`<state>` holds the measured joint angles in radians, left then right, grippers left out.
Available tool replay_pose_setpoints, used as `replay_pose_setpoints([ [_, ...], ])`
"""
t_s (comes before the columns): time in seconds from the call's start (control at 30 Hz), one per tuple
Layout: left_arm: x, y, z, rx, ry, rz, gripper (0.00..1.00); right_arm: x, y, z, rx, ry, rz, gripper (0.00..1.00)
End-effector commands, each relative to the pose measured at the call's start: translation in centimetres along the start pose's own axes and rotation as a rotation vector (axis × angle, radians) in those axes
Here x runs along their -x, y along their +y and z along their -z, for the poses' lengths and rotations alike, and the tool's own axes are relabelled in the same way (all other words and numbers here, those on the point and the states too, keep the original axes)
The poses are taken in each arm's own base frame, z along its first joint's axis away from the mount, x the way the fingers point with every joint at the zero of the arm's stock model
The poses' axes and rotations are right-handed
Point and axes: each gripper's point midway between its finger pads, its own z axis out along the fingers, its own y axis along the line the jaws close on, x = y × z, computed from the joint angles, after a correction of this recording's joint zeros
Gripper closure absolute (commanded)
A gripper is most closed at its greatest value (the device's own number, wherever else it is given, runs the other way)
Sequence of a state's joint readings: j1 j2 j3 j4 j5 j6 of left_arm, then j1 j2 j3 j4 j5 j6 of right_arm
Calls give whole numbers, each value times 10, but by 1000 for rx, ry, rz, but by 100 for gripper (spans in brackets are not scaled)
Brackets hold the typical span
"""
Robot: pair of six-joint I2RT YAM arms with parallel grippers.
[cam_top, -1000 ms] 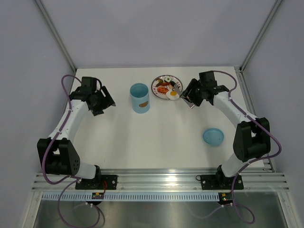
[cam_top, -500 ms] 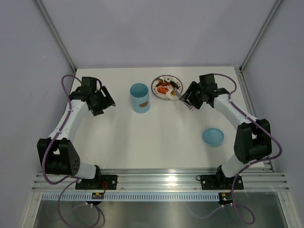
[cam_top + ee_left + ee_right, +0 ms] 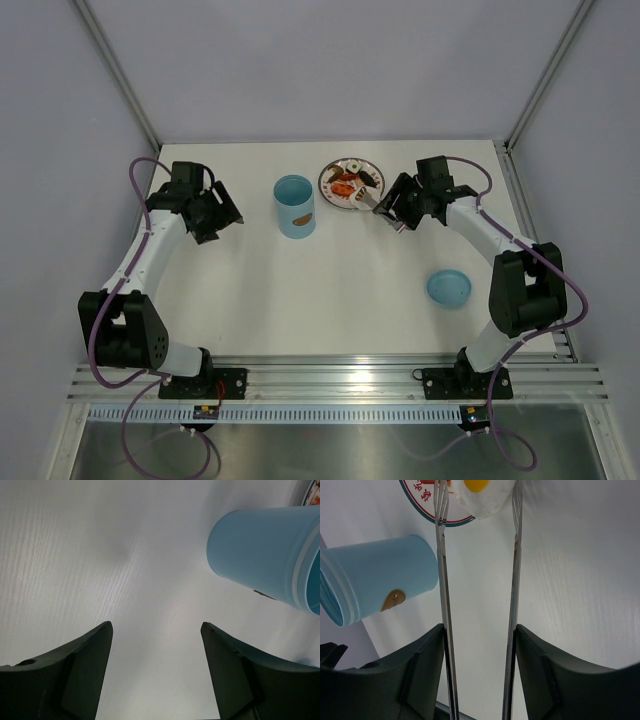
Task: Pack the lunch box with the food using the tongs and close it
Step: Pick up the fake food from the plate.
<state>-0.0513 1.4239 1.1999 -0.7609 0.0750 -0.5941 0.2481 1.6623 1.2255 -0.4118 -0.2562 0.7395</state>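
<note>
Your right gripper [image 3: 479, 630] has its fingers [image 3: 422, 670] clamped on the tongs [image 3: 443, 580], one silver arm lying against each inner finger face and the two arms standing apart. The tong tips sit either side of the fried egg [image 3: 482, 497] at the edge of the red-rimmed plate [image 3: 417, 500]; you cannot tell whether they touch it. The lunch box [image 3: 295, 206] stands upright and uncovered just left of the plate, its lid [image 3: 448, 288] lying well apart on the table [image 3: 350, 280]. Your left gripper [image 3: 156, 630] hangs with fingers spread and nothing between them, near the lunch box.
</note>
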Motion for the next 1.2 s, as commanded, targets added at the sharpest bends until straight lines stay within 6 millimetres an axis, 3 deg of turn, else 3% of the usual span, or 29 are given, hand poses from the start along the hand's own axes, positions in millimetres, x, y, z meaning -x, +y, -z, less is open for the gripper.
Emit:
replay_pose_setpoints([
  [0.0, 6, -3, 1, -25, -26, -13, 25, 17, 29, 17, 104, -60, 20, 37],
  [0.6, 6, -4, -1, -31, -22, -12, 25, 30, 54, 43, 162, -102, 61, 39],
  [1.17, 5, -2, -2, -22, -17, -12, 25, 31, 52, 16, 161, -57, 71, 46],
])
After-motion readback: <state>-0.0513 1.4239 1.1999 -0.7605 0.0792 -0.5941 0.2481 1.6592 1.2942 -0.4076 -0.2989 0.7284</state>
